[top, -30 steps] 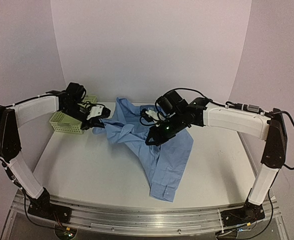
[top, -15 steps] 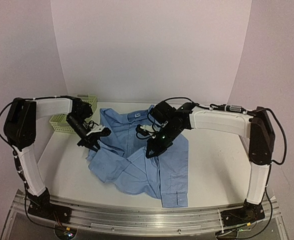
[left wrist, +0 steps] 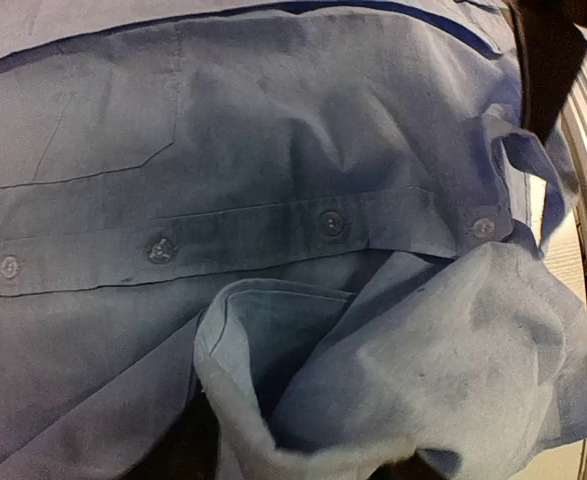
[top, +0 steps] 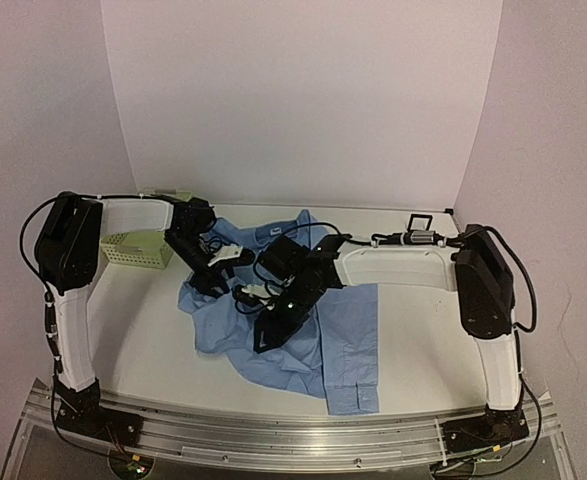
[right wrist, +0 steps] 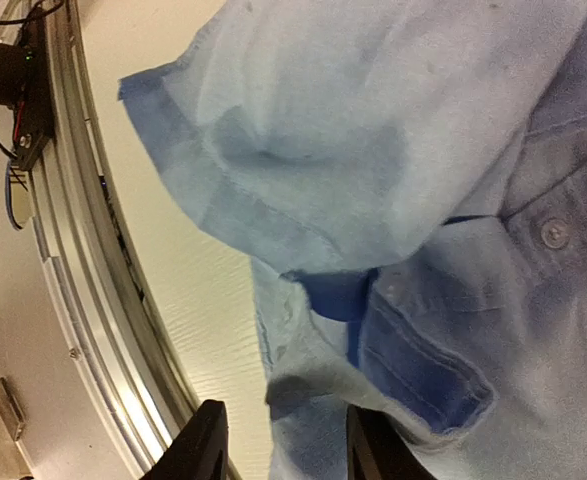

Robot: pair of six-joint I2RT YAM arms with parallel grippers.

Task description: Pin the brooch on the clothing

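The clothing [top: 345, 322] is a light blue button-up shirt lying crumpled across the middle of the table. My left gripper [top: 216, 278] sits low on the shirt's left part. In the left wrist view, cloth [left wrist: 273, 150] fills the frame and a loose fold lies between the parted jaws of the left gripper [left wrist: 293, 465]. My right gripper [top: 266, 335] is down on the shirt's near-left edge. Its dark fingers [right wrist: 199, 445] stand apart with a hem of the shirt [right wrist: 403, 120] lying between them, so that gripper [right wrist: 285, 448] is open. The brooch is out of view.
A pale green basket [top: 133, 250] stands at the back left, behind the left arm. A small black square box [top: 421, 222] sits at the back right. The metal rail [right wrist: 73, 250] along the table's near edge runs close to the right gripper.
Both arms moved inward over the shirt and came down low. Both grippers, shut on the cloth before, now stand apart, and the shirt lies flatter.
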